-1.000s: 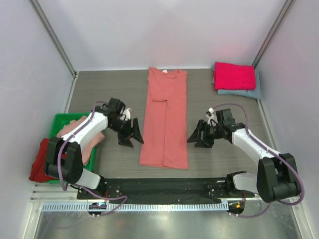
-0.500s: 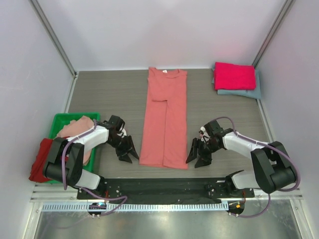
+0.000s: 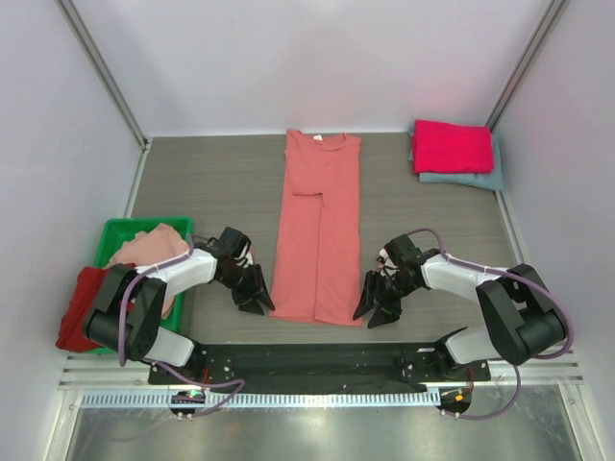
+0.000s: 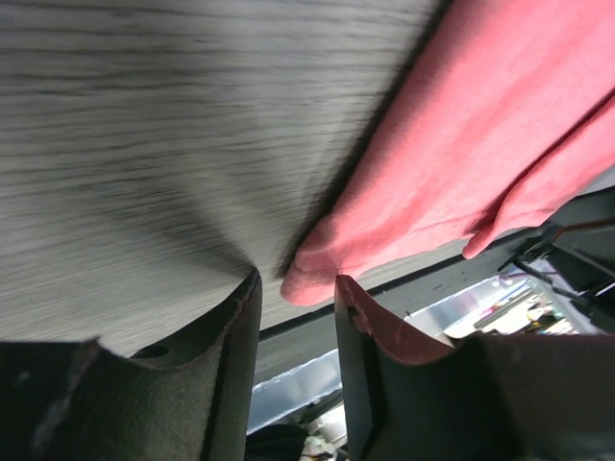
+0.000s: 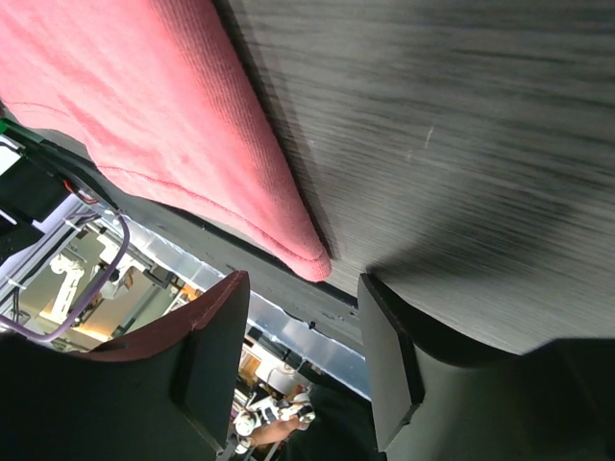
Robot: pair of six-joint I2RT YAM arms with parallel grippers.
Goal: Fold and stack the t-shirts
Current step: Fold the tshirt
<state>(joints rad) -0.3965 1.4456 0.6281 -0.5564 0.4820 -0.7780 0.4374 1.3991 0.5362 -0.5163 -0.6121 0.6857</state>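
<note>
A salmon-coral t-shirt [image 3: 318, 230] lies on the table in a long narrow strip, sleeves folded in, neck at the far end. My left gripper [image 3: 259, 297] is open at its near left corner [image 4: 312, 274], which sits just ahead of the gap between the fingers. My right gripper [image 3: 373, 305] is open at the near right corner [image 5: 306, 252], also just ahead of its jaws. A folded magenta t-shirt [image 3: 453, 146] lies on a grey-blue one [image 3: 471, 178] at the far right. A pale pink t-shirt [image 3: 146, 248] and a dark red one [image 3: 79, 307] lie in and over the bin.
A green plastic bin [image 3: 113, 232] stands at the left near edge. A black rail [image 3: 317, 360] runs along the table's near edge, close behind both grippers. Metal frame posts rise at the far corners.
Both grippers have moved towards the near edge, from beside the near part of the salmon-coral shirt to its two near corners. The shirt has not moved.
</note>
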